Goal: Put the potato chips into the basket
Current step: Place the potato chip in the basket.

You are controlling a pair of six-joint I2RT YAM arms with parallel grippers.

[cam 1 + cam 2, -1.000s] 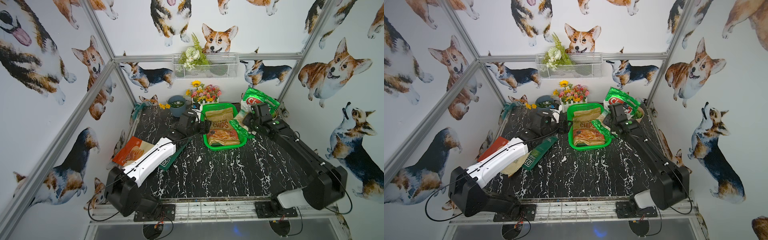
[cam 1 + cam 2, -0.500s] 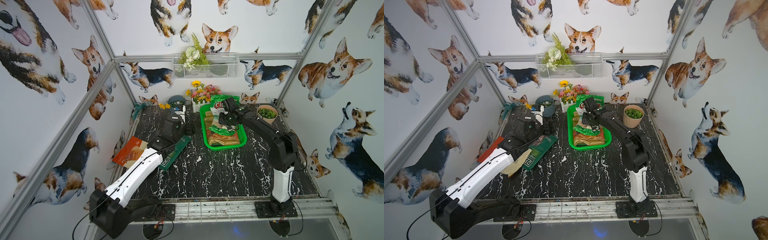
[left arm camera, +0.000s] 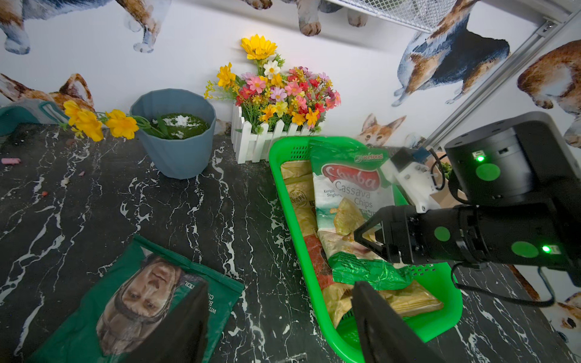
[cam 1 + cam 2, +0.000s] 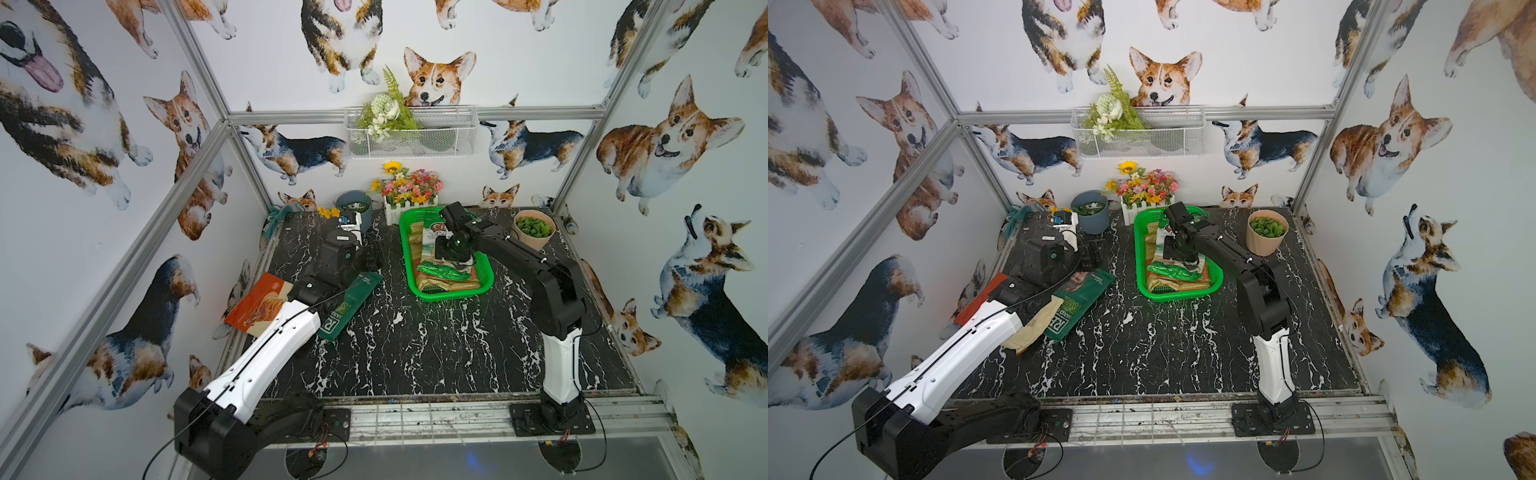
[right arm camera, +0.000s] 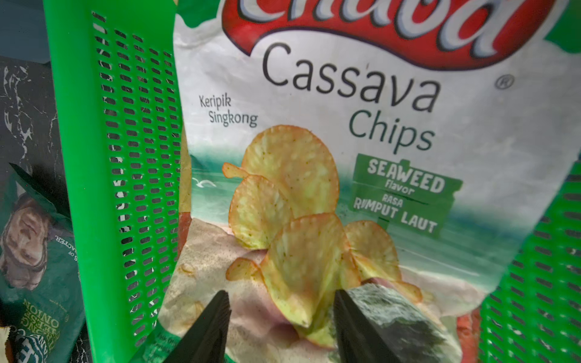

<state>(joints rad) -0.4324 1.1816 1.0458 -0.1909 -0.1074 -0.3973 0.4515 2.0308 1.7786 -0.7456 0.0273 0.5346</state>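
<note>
While right claw hangs spread above cassava chips bag in green basket, left claw, spread and empty, overlooks dark green bag: likely light, slippery; pinch crimped edge.

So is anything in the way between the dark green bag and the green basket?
Only bare table lies between the dark green bag and the basket. The right arm does hang over the basket, above the bags inside.

my left arm stretches high and forward, left gripper spread wide, nothing between the jaws. my right arm folds at the elbow, right gripper pointing down, jaws parted.
</note>
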